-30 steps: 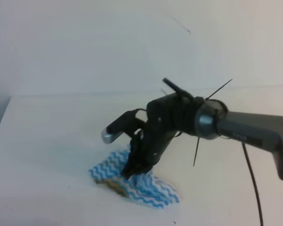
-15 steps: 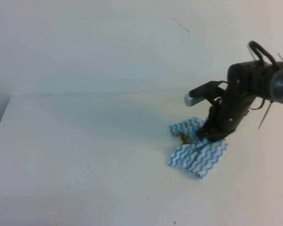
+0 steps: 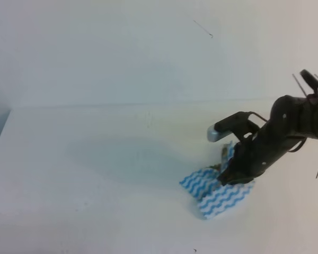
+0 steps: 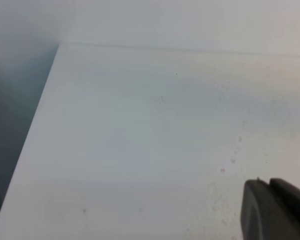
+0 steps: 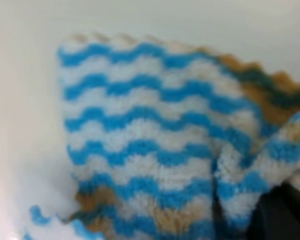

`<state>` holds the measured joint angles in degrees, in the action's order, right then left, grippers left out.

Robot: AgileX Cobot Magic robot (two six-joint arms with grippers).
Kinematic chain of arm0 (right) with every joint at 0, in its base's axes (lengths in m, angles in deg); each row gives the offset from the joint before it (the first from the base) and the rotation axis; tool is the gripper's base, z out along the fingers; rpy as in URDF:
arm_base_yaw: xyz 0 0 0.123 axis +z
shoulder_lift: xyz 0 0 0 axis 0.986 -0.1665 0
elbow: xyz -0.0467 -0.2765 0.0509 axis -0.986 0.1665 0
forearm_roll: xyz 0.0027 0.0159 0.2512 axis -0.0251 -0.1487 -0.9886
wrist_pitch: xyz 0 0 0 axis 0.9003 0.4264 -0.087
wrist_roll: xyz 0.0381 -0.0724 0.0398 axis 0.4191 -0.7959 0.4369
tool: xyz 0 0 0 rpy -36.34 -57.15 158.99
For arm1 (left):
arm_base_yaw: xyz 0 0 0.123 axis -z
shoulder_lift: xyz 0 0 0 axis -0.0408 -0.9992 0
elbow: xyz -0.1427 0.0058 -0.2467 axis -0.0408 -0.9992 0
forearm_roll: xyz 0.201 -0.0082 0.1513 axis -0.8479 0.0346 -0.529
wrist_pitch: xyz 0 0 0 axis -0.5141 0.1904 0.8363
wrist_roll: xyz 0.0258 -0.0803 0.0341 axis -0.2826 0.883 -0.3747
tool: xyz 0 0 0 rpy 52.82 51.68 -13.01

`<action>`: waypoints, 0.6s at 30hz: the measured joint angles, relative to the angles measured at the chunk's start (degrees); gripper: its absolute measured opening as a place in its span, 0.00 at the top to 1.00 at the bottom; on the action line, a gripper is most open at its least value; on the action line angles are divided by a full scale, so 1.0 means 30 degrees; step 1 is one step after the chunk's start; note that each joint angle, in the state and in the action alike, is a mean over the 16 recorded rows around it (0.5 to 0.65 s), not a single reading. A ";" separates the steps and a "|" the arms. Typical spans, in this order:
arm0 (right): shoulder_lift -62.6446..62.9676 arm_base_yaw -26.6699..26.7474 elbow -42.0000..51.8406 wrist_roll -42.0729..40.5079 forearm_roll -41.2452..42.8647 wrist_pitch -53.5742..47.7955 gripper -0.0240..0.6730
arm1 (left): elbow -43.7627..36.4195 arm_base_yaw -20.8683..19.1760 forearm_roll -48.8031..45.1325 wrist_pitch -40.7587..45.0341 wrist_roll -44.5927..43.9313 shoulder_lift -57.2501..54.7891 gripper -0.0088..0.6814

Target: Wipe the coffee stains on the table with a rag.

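The right pincer [image 3: 229,174] is pressed down onto the rag [image 3: 216,190] at the right of the desk [image 3: 95,159]. Its fingertips are buried in the folds, so the pinch itself is hidden; the cloth bunches up around them and one flap rises against the arm, so it appears clamped on the rag. The arm runs off the right edge of the high view, cut short.

In the right wrist view the rag [image 5: 155,145] fills nearly the whole picture, blurred by closeness: blue wavy stripes on white, with tan-brown patches along the upper right edge and the lower fold. A dark bit of the pincer shows only at the bottom right corner.

The left pincer [image 4: 275,210] is seen only as a dark blurred tip at the bottom right of its own view, cut off; whether it is wide or narrow cannot be told. Beside it faint brown specks [image 4: 233,150] dot the desk [image 4: 115,150].

No writing or label can be read anywhere.
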<state>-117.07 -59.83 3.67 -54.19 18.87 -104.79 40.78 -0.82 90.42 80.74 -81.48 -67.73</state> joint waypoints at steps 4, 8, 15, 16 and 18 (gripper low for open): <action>0.0119 0.0871 0.0042 -0.0253 -0.0816 0.0028 0.95 | 0.0000 0.0000 0.0000 0.0000 0.0000 0.0000 0.99; 0.0037 0.1494 -0.0491 -0.0029 -0.1028 -0.0528 0.94 | 0.0000 0.0000 0.0000 0.0000 0.0000 0.0000 0.99; -0.0108 0.1696 -0.2317 0.1225 -0.1002 -0.2483 0.82 | 0.0000 0.0000 0.0000 0.0000 -0.0008 0.0000 0.99; -0.0129 0.1696 -0.2662 0.1412 -0.0984 -0.2862 0.80 | 0.0000 0.0000 0.0000 0.0000 -0.0010 0.0000 0.99; -0.0140 0.1698 -0.3431 0.1807 -0.0912 -0.3691 0.74 | 0.0000 0.0000 0.0000 0.0000 -0.0015 0.0000 0.99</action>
<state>-117.49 -54.74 -6.63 -48.77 16.13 -115.86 40.78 -0.82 90.42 80.74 -81.53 -67.73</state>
